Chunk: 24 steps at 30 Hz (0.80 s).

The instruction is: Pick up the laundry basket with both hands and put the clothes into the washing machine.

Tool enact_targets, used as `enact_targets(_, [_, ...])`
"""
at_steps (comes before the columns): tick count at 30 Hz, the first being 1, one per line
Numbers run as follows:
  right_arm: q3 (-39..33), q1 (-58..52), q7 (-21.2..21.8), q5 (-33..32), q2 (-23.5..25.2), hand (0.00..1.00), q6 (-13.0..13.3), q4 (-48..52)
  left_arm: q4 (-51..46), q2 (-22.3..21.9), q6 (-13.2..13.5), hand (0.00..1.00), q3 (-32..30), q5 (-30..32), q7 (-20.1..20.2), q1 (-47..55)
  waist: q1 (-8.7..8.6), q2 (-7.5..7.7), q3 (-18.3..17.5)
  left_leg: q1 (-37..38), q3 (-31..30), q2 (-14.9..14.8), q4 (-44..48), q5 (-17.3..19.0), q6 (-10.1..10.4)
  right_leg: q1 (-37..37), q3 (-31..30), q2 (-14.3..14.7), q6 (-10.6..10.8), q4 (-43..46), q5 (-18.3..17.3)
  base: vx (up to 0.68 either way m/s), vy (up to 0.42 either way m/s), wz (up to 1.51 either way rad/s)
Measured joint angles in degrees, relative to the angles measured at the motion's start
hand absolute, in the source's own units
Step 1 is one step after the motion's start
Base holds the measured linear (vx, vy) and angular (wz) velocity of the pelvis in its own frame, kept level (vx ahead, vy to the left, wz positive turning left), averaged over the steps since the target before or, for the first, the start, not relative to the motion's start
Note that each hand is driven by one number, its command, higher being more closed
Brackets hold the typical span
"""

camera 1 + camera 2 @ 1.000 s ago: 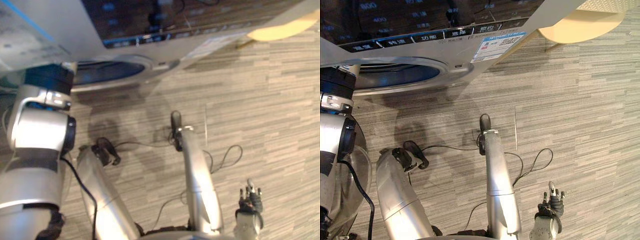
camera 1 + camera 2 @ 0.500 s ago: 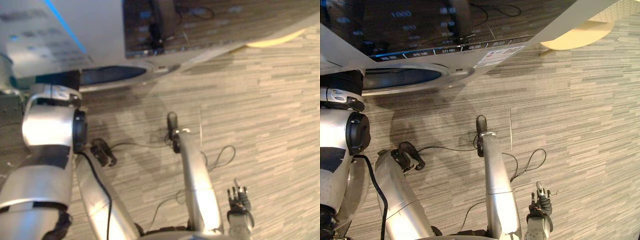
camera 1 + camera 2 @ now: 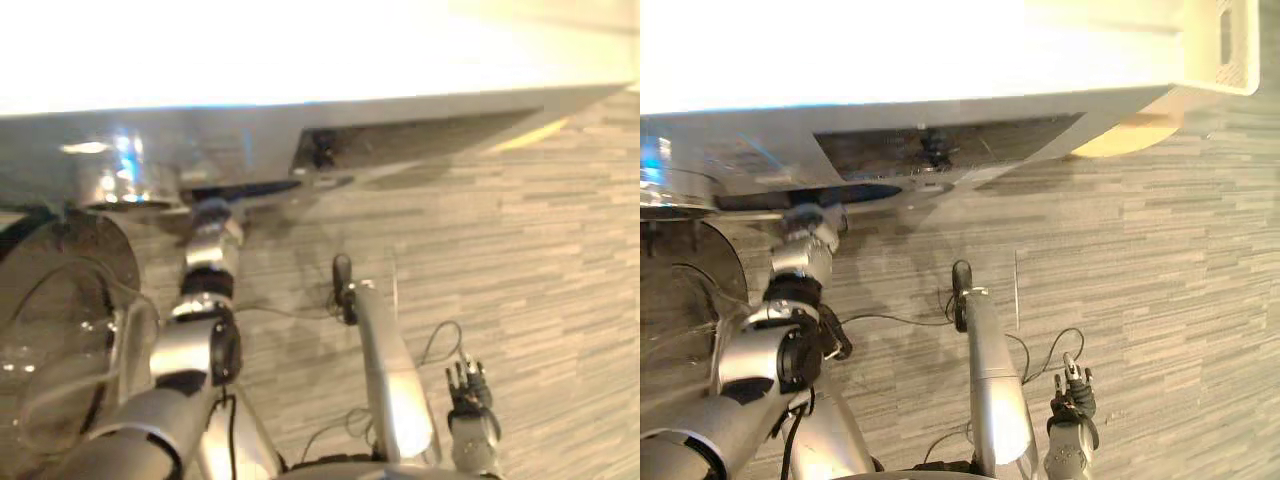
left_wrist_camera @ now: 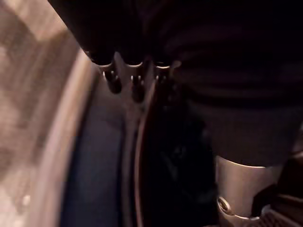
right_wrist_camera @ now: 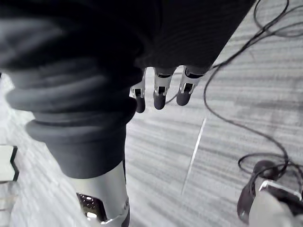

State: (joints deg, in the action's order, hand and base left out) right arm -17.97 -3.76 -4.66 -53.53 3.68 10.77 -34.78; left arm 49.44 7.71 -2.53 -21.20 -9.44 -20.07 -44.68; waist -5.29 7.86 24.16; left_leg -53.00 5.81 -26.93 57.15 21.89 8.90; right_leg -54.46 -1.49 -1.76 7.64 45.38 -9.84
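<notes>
No text, number or sign could be read; the dark control panel (image 3: 970, 142) on the front of the washing machine (image 3: 730, 155) was too blurred to make out.

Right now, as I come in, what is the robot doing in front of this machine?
The robot stands over a front-loading washing machine whose round glass door hangs open on its left. Its left hand reaches to the rim of the drum opening, fingers straight, holding nothing. Its right hand hangs relaxed above the floor, also empty. A pale slotted container, possibly the basket, sits beyond the machine.
</notes>
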Motion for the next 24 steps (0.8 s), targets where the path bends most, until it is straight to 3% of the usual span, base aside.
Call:
enact_targets(2, [0.0, 0.4, -0.6, 0.5, -0.4, 0.0, 0.0, 0.1, 0.9, -2.1, 0.0, 0.0, -0.2, 0.1, 0.1, 6.1, 0.78, 0.15, -0.2, 5.1, 1.1, 1.2, -4.5, -1.5, 0.5, 4.4, 0.4, -1.1, -0.4, -3.0, 0.3, 0.13, -0.022, 0.36])
enact_targets(7, [0.6, 0.7, -1.7, 3.9, -0.7, 0.0, 0.0, -2.3, 4.7, -7.0, 0.5, 0.0, -0.3, 0.8, 2.3, 24.9, 2.08, -0.44, -5.3, 17.7, 3.8, 4.6, -16.3, -5.2, 0.4, 16.4, 2.3, -4.1, -0.7, -11.2, 1.0, 0.19, 0.014, 0.33])
enact_targets(10, [0.6, 0.7, -1.7, 5.0, -0.8, 0.0, -0.2, -5.1, 5.2, -8.8, 1.8, 0.0, -0.3, 1.7, 4.0, 30.8, 3.22, -1.12, -7.3, 23.8, 4.7, 6.9, -21.6, -6.7, 0.1, 22.4, 3.2, -5.5, -0.2, -15.3, 1.7, 0.15, 0.043, 0.32])
enact_targets(14, [-0.1, 0.5, -1.3, 8.3, -0.6, 0.0, -2.4, -12.0, 7.3, -9.4, 3.0, 0.0, 0.5, 3.1, 6.7, 37.8, 3.69, -3.92, -12.6, 32.1, 6.4, 9.5, -28.5, -8.2, -0.4, 31.3, 4.3, -7.6, 0.6, -22.7, 3.5, 0.1, 0.068, 0.16])
enact_targets(17, [-4.6, -1.0, -0.3, 11.2, -0.1, 0.0, -4.3, -17.4, 9.7, -9.7, 3.3, 0.0, 1.7, 5.7, 9.6, 42.0, 3.74, -5.56, -17.3, 39.0, 7.2, 12.6, -37.4, -11.7, -0.5, 37.8, 5.6, -9.3, 1.2, -29.3, 5.3, 0.09, 0.036, 0.22])
enact_targets(21, [-8.9, -1.0, 0.2, 13.8, -1.3, 0.0, -5.0, -24.0, 12.5, -8.6, 4.5, 0.0, 5.6, 5.8, 11.9, 44.1, 3.5, -6.84, -21.0, 46.0, 6.6, 14.8, -48.8, -17.2, 0.1, 43.9, 7.8, -9.7, 1.3, -36.7, 7.7, 0.08, -0.004, 0.22])
enact_targets(24, [-9.3, -0.6, 1.2, 15.1, -2.8, 0.0, -5.2, -27.1, 13.7, -8.3, 4.8, 0.0, 8.1, 6.0, 13.3, 45.0, 3.03, -7.77, -21.7, 49.3, 5.4, 15.2, -53.5, -19.5, 0.2, 47.7, 9.4, -9.3, 1.2, -40.1, 8.8, 0.04, -0.012, 0.2])
